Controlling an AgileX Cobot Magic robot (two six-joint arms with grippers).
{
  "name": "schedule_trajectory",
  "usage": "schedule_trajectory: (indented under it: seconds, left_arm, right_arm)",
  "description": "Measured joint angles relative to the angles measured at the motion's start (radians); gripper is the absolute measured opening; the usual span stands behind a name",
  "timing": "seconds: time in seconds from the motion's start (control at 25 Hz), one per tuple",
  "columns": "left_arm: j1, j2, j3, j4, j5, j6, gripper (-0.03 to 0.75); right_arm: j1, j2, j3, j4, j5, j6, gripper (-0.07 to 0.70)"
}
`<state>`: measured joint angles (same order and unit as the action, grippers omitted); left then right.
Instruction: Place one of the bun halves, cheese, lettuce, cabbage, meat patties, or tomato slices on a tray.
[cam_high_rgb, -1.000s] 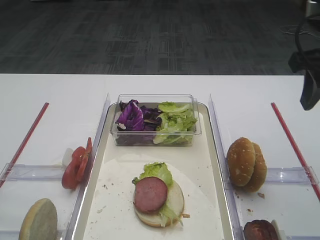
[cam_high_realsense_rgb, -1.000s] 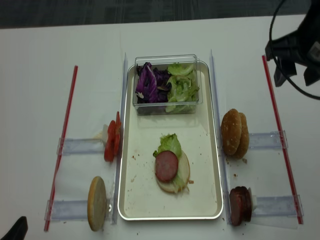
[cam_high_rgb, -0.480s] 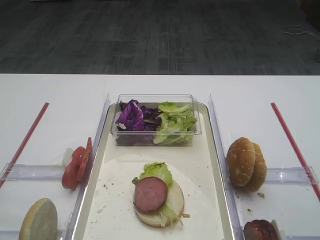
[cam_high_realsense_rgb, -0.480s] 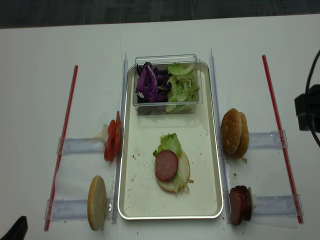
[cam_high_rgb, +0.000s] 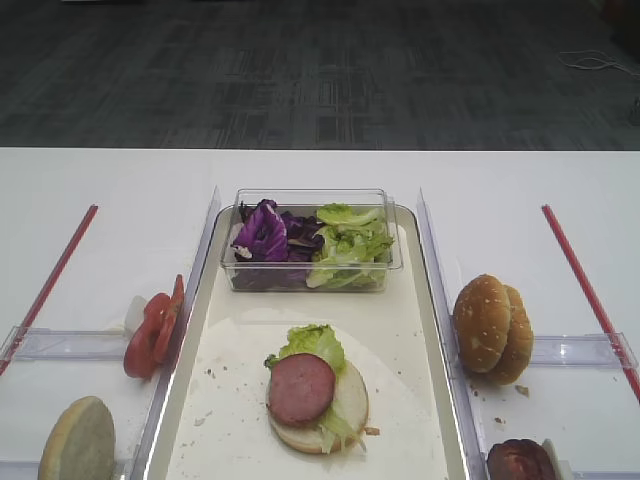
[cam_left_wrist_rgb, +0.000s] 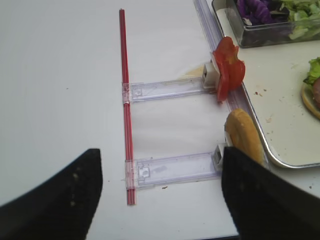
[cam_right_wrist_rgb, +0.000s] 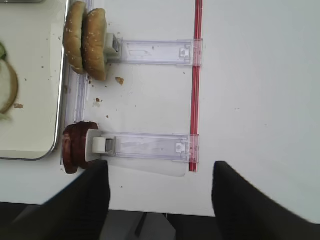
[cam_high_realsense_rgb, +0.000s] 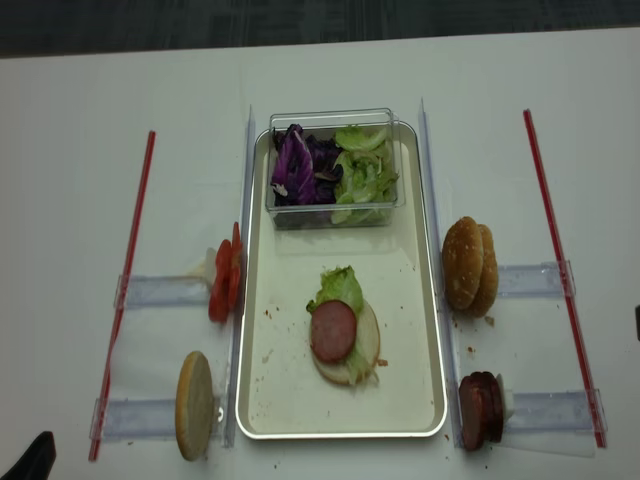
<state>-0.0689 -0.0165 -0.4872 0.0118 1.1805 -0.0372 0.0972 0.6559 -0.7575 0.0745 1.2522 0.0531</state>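
Note:
On the silver tray (cam_high_realsense_rgb: 262, 400) lies a pale bun half (cam_high_realsense_rgb: 368, 345) with lettuce (cam_high_realsense_rgb: 340, 288) and a meat patty (cam_high_realsense_rgb: 333, 331) on top. Cabbage (cam_high_realsense_rgb: 295, 160) and more lettuce fill a clear tub (cam_high_realsense_rgb: 335, 118) at the tray's far end. Sesame bun halves (cam_right_wrist_rgb: 85, 40) and meat patties (cam_right_wrist_rgb: 74, 147) stand on the right racks. Tomato slices (cam_left_wrist_rgb: 228, 72) and a pale bun half (cam_left_wrist_rgb: 242, 135) stand on the left racks. My right gripper (cam_right_wrist_rgb: 160, 200) is open and empty near the table's front edge beside the patties. My left gripper (cam_left_wrist_rgb: 160, 200) is open and empty. Cheese is out of view.
Red strips (cam_high_realsense_rgb: 135, 260) (cam_high_realsense_rgb: 555, 250) run along both outer sides of the white table. Clear plastic racks (cam_right_wrist_rgb: 150, 145) (cam_left_wrist_rgb: 175, 167) reach from the strips to the tray. Crumbs lie by the sesame buns (cam_right_wrist_rgb: 119, 80).
My right arm has drawn back from the table's far right toward the near edge and has left the overhead views. The food and the left gripper have not moved.

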Motion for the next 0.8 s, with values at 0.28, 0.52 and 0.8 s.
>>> schedule_trajectory:
  seconds: [0.28, 0.52, 0.8]
  left_arm:
    - [0.000, 0.000, 0.000, 0.000, 0.000, 0.000, 0.501]
    - [0.000, 0.000, 0.000, 0.000, 0.000, 0.000, 0.501]
    - [0.000, 0.000, 0.000, 0.000, 0.000, 0.000, 0.501]
  right_arm:
    - [0.000, -0.201, 0.087, -0.008, 0.010, -0.001, 0.429]
    - [0.000, -0.348, 0.129, -0.008, 0.016, -0.042, 0.399]
    - [0.000, -0.502, 0.132, -0.008, 0.019, -0.110, 0.390]
